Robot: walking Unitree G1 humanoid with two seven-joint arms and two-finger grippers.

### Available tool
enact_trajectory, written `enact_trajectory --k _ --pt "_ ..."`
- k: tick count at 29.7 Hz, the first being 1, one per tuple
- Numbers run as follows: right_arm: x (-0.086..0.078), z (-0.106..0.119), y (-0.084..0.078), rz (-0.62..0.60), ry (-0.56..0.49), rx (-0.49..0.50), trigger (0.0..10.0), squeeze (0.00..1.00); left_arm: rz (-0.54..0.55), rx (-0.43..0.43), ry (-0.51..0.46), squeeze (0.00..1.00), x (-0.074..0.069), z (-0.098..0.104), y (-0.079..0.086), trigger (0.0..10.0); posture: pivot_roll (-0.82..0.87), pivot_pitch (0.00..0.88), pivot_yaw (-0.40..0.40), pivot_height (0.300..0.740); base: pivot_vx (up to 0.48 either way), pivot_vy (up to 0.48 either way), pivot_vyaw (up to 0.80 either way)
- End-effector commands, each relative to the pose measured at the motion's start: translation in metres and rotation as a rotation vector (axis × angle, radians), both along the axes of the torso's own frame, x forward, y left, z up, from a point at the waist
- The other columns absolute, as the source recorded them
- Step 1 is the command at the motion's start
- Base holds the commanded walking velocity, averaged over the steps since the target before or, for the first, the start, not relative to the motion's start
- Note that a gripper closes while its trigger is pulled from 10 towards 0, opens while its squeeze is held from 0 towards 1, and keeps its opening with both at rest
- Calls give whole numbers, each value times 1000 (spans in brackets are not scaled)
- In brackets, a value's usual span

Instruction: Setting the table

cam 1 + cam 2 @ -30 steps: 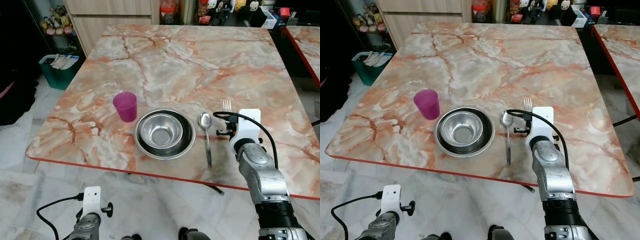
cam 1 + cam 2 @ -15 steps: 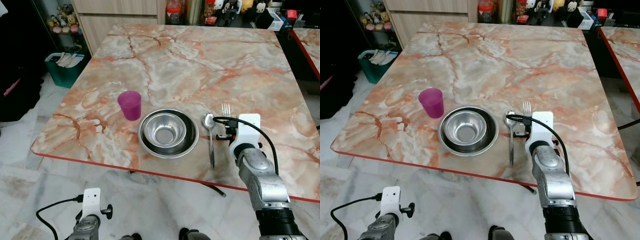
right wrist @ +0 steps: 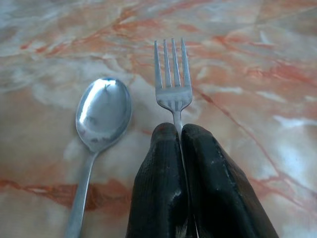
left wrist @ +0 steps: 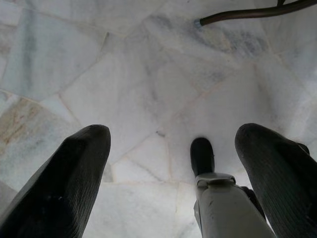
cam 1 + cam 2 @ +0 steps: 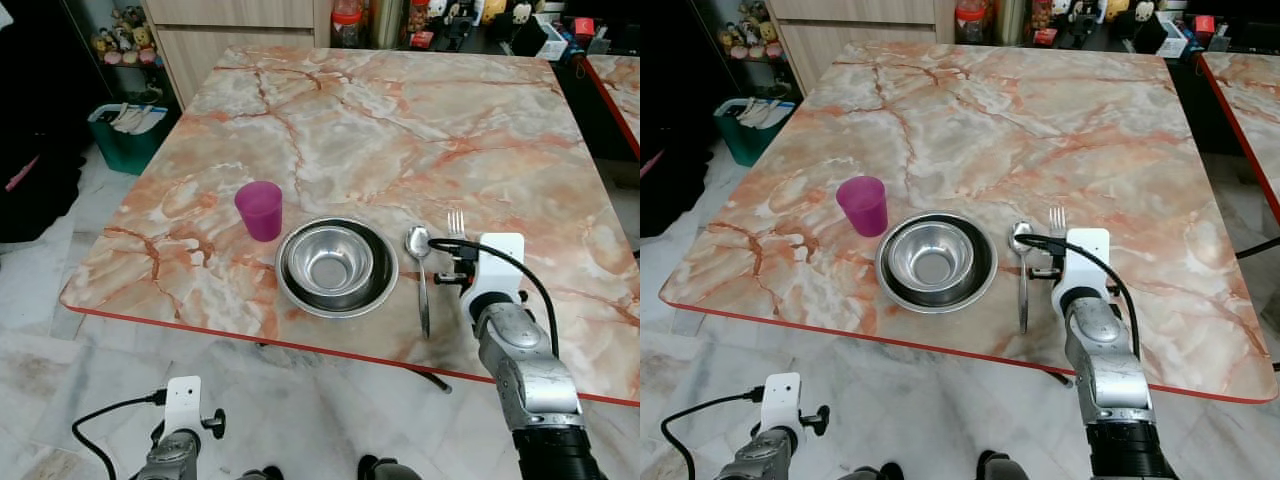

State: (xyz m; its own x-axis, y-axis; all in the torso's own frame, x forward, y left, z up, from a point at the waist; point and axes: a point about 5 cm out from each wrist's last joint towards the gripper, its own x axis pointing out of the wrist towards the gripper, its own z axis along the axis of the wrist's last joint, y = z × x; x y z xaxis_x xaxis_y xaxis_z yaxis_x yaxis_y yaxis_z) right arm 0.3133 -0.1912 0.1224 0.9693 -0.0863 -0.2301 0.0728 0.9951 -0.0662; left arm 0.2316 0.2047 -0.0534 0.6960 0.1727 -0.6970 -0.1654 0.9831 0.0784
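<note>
Now | right tool (image 3: 181, 136) pinching fork (image 3: 172, 74) | beside spoon (image 3: 101, 116) | left tool (image 4: 173, 163) spread

A marble-patterned desk (image 5: 400, 110) of cream veined with orange, edged in red, carries a magenta plastic cup (image 5: 260, 210) at centre left, a shiny silver steel bowl (image 5: 335, 266), a silver spoon (image 5: 419, 272) and a silver fork (image 3: 173, 84) pinched by the black-fingered right tool (image 3: 181, 141). Pale grey-white marble floor (image 4: 163, 84) lies below.

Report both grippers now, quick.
Left gripper: open, holding nothing, hanging over the floor.
Right gripper: shut on the fork beside the spoon.
</note>
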Motion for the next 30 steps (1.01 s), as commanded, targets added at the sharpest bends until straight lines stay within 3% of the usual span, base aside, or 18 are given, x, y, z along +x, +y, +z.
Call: enact_trajectory --k 1,30 --pt "-3 -5 -1 -12 11 -5 10000 0 9 -2 40 0 -9 -6 5 10000 -133 187 39 740 0 0 0" --pt "-5 -19 2 -20 43 10 10000 0 9 -2 49 0 -11 -7 6 10000 -129 190 41 740 0 0 0"
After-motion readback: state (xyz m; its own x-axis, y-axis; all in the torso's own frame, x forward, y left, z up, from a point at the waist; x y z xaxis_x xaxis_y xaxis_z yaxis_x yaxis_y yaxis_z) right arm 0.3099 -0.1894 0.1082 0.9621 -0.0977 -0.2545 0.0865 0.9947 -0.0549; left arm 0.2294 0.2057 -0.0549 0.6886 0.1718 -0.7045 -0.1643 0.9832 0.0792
